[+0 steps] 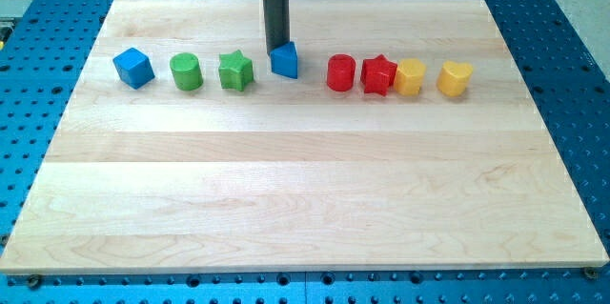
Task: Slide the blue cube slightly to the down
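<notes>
My rod (276,9) comes straight down from the mount at the view's top, upright, and my tip (277,47) sits at the 12 o'clock edge of the small blue block (285,61), touching it or just short of it; I cannot tell which. The arm carries no pincer, only this rod, so nothing is gripped.

The blue cube (133,67) lies at the far left end of the row, well apart from my tip, at about 9 o'clock from it. Just beside it at 3 o'clock stands the green cylinder (186,71), then the green star (235,70), each apart from its neighbour. Right of the small blue block come the red cylinder (340,72), the red star (378,75) touching or nearly touching the yellow cylinder (410,77), and the yellow heart (455,78).

All eight blocks form one line across the upper part of the board (305,199). At 6 o'clock from the cube the wood runs bare down to the board's bottom edge. At 9 o'clock the cube is near the board's left edge; at 12 o'clock the top edge is near.
</notes>
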`<action>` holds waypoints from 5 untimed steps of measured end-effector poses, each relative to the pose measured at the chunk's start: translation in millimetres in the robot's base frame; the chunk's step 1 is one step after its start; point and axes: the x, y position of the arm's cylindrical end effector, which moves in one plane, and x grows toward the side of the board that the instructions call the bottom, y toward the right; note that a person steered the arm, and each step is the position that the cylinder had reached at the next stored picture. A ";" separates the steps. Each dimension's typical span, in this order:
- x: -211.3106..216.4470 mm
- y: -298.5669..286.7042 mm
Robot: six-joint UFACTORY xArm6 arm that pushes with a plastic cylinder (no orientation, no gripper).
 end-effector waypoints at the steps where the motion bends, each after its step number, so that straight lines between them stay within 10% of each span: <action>1: 11.4 0.0; 5: -21.9 -158.5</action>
